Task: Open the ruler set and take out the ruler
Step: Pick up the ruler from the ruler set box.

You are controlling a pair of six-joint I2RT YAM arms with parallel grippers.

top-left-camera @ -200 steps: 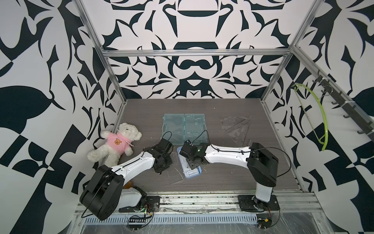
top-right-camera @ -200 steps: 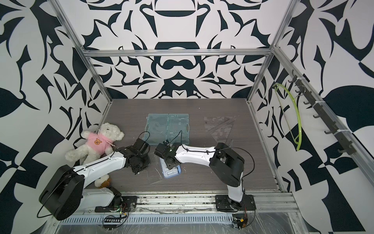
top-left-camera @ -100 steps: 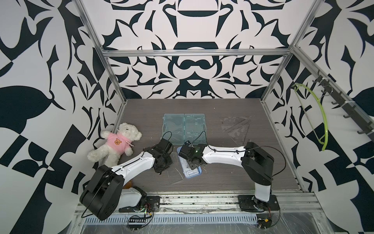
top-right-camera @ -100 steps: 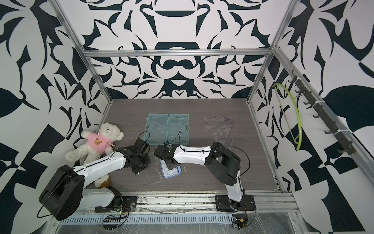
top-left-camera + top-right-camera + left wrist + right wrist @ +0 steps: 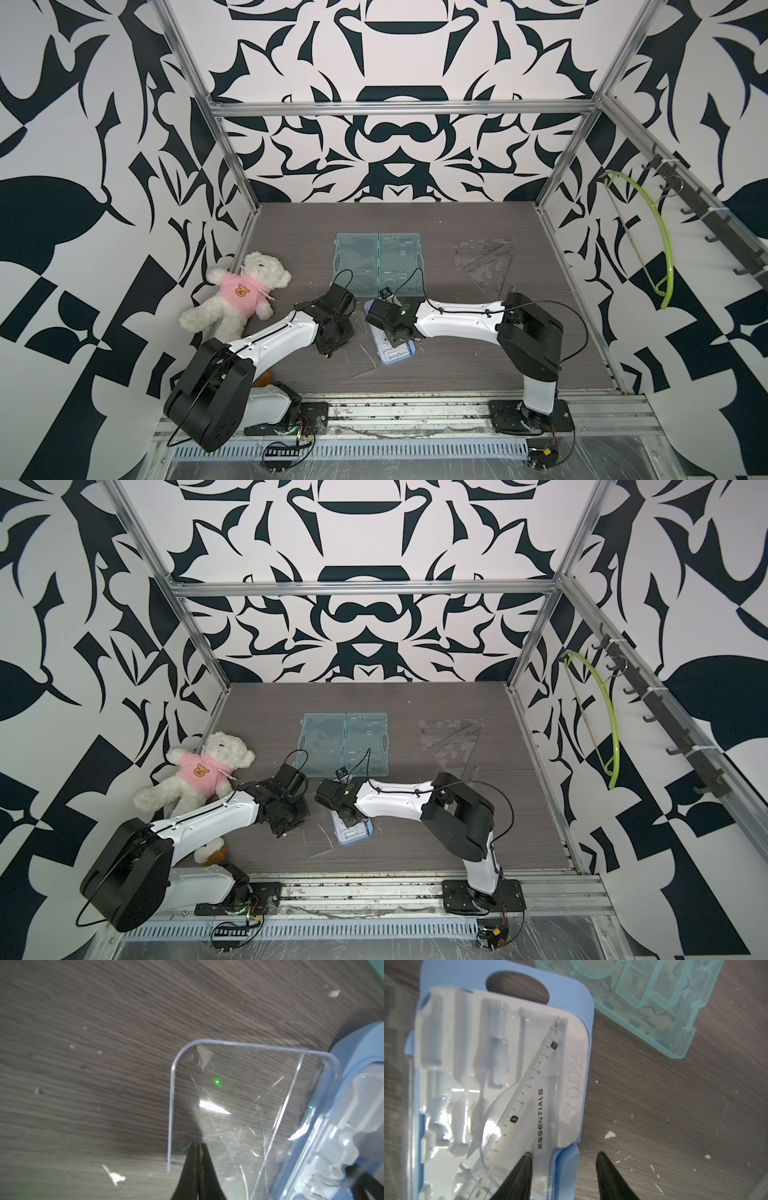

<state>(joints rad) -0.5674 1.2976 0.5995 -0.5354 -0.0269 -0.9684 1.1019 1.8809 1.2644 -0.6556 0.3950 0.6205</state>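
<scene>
L hand [image 5: 197,1145] shut, tips at clear lid [image 5: 239,1084]; can't tell if it nips it. If lid slips, it may flop shut. In blue case [image 5: 588,1022] the ruler [image 5: 533,1088] lies slantwise. R hand [image 5: 564,1154] open, one finger on ruler, other outside case wall: closing could pinch wall too, or skid off slick plastic. Dark woodgrain bench [image 5: 457,365] w/ white flecks; teddy bear [image 5: 245,291] L, teal case [image 5: 357,257] mid, set squares [image 5: 486,257] R; patterned walls [image 5: 395,137].
</scene>
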